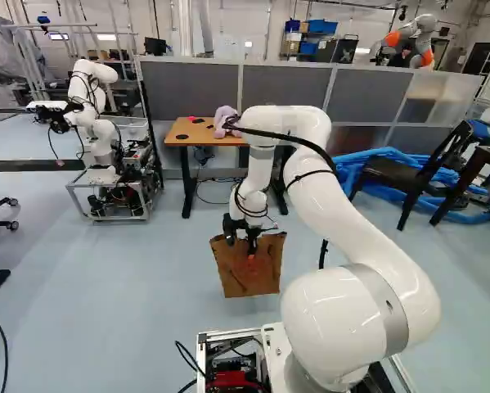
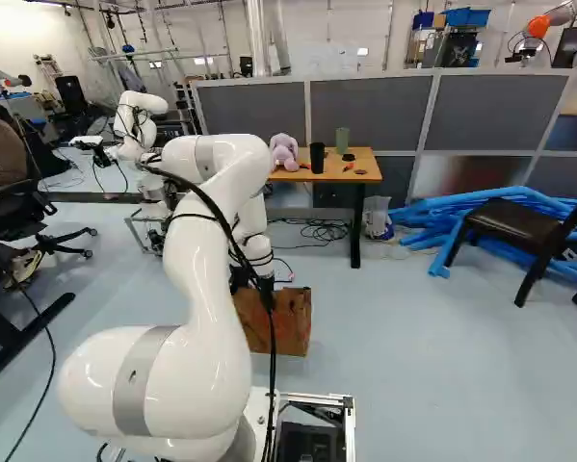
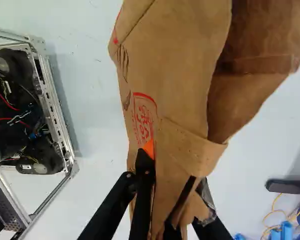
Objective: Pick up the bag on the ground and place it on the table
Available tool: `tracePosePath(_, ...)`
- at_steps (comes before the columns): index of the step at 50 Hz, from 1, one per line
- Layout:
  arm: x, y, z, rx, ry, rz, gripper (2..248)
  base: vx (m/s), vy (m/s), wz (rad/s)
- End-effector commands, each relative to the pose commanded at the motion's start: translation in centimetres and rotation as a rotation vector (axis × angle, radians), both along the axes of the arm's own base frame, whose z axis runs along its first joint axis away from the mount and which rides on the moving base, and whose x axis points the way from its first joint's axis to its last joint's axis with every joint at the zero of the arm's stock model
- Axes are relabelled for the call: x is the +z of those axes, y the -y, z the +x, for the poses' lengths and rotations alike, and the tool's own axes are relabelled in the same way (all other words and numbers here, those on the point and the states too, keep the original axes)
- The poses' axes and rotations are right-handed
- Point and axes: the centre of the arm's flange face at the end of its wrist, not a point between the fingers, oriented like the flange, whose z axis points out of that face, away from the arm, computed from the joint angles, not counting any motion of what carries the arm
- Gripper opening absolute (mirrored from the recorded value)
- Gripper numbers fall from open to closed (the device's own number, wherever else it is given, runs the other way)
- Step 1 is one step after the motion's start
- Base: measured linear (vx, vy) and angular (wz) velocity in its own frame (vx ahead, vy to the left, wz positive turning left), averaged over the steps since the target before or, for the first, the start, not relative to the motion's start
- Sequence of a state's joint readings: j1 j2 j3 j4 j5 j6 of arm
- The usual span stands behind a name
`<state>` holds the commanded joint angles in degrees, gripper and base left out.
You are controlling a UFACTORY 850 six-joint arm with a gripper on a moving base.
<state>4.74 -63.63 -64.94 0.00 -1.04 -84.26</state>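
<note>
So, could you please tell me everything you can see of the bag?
The bag is brown and looks like paper, creased, with a ragged rim, a folded band on one side and red print beside the hand. Its mouth gapes open. The hand's fingers pinch its wall, and it hangs roughly upright ahead of the arm, nearer than the table. Whether its base touches the floor, I cannot tell.

Grey partitions (image 2: 370,111) stand behind a pale blue floor (image 2: 394,356), a dark chair (image 2: 514,223) beside blue tubes (image 2: 440,210).
</note>
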Motion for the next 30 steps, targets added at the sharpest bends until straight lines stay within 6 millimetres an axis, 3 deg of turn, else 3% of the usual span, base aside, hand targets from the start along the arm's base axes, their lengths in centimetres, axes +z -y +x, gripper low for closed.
tracePosePath(30, 4.6, 0.1, -0.7, 0.000, 0.032, 0.003, 21, 0.000, 0.000, 0.000)
